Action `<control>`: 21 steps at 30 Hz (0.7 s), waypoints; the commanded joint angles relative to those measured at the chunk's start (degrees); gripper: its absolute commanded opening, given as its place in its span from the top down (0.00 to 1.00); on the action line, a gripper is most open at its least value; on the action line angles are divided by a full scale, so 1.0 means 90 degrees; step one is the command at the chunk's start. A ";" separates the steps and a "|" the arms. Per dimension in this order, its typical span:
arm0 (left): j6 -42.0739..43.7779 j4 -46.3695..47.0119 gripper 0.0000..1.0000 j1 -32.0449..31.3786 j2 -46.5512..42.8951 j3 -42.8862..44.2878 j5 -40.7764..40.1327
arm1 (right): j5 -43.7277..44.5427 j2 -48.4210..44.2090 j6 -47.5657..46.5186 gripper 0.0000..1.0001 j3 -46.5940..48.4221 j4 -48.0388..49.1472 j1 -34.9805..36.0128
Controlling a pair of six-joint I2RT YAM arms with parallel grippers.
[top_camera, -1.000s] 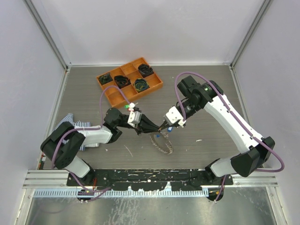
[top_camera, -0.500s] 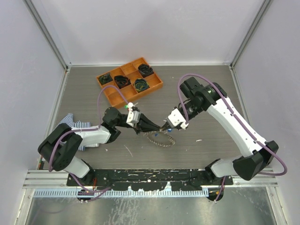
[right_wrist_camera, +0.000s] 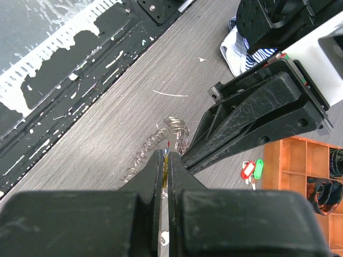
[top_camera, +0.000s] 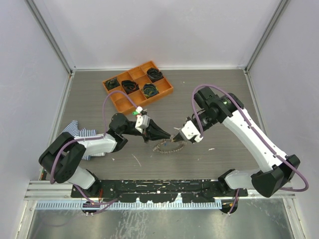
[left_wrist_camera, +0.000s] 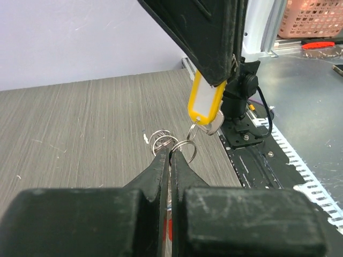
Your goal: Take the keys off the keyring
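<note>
The keyring point(top_camera: 169, 146), a wire loop fringed with small silvery rings, hangs low over the table between my two grippers. My left gripper point(left_wrist_camera: 171, 153) is shut on the keyring's wire, with small rings point(left_wrist_camera: 162, 140) poking out past its tips. My right gripper point(right_wrist_camera: 166, 155) is shut on the yellow tag point(left_wrist_camera: 206, 104) of a key still linked to the keyring point(right_wrist_camera: 146, 150). In the top view the left gripper point(top_camera: 168, 135) and right gripper point(top_camera: 177, 134) almost touch tip to tip. Two loose keys, one red-tagged point(right_wrist_camera: 247, 170) and one green-tagged point(right_wrist_camera: 258, 167), lie on the table near the tray.
An orange tray point(top_camera: 167, 92) with black coiled bundles in several compartments stands at the back. A striped cloth point(top_camera: 81, 133) lies at the left under the left arm. The black base rail point(top_camera: 159, 189) runs along the near edge.
Both grippers have stayed nearly in place, the right arm swinging outward. The keyring, which sagged lower toward the front, now hangs flatter and closer under the fingertips.
</note>
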 commanded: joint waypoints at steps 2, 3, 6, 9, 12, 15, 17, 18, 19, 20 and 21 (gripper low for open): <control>-0.0691 0.0201 1.00 0.0120 -0.0245 0.0073 -0.0746 | -0.0300 -0.0414 -0.0040 0.99 -0.0222 -0.0083 0.0013; -0.0842 0.0288 1.00 0.0124 -0.0261 0.0031 -0.0848 | -0.0273 -0.0435 -0.0026 0.99 -0.0266 -0.0040 0.0013; -0.1171 0.0542 1.00 0.0111 -0.0334 -0.0131 -0.1177 | -0.0175 -0.0488 0.0091 0.99 -0.0359 0.0145 0.0013; -0.1452 0.0741 1.00 0.0081 -0.0370 -0.0308 -0.1475 | 0.0028 -0.0531 0.0285 0.99 -0.0468 0.0432 0.0013; -0.1548 0.0795 1.00 -0.0001 -0.0432 -0.0505 -0.1805 | 0.0248 -0.0547 0.0504 0.99 -0.0536 0.0698 0.0013; -0.1607 0.0781 1.00 -0.0081 -0.0546 -0.0719 -0.2276 | 0.0352 -0.0556 0.0610 0.99 -0.0586 0.0828 0.0013; -0.1672 0.0728 1.00 -0.0110 -0.0636 -0.0791 -0.2576 | 0.0411 -0.0565 0.0644 0.99 -0.0639 0.0903 0.0013; -0.1705 0.0681 1.00 -0.0136 -0.0694 -0.0814 -0.2771 | 0.0426 -0.0567 0.0649 0.99 -0.0667 0.0947 0.0010; -0.1714 0.0615 1.00 -0.0178 -0.0750 -0.0809 -0.2934 | 0.0446 -0.0566 0.0664 0.99 -0.0703 0.0979 0.0012; -0.1727 0.0560 1.00 -0.0235 -0.0779 -0.0807 -0.3081 | 0.0457 -0.0573 0.0674 0.99 -0.0728 0.1012 0.0013; -0.1741 0.0502 1.00 -0.0281 -0.0811 -0.0807 -0.3199 | 0.0464 -0.0581 0.0687 0.99 -0.0743 0.1050 0.0013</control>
